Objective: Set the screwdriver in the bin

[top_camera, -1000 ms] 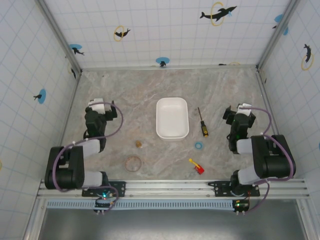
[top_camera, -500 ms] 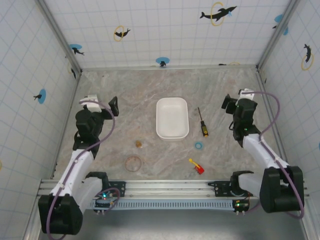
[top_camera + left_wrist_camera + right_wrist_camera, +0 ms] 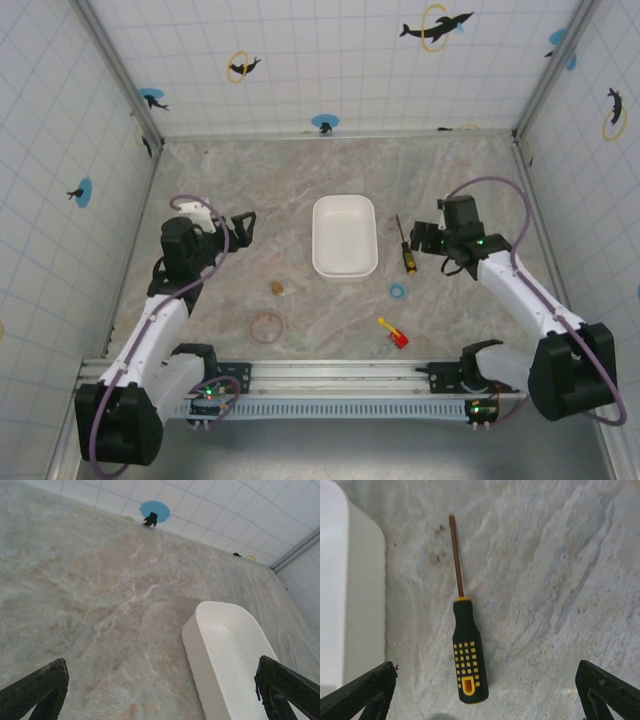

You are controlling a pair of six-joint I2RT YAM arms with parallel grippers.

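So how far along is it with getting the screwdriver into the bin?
Nothing is finished yet: the screwdriver lies on the table just right of the bin, which is empty. In hand: the right gripper is approaching the screwdriver, open. Remaining: close on it, lift, carry it over the bin, release.

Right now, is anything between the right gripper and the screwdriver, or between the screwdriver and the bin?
Nothing visible does. The open right gripper faces the screwdriver, which lies on bare table just right of the bin. The blue ring and the red-and-yellow toy sit closer to the near edge, off both paths.
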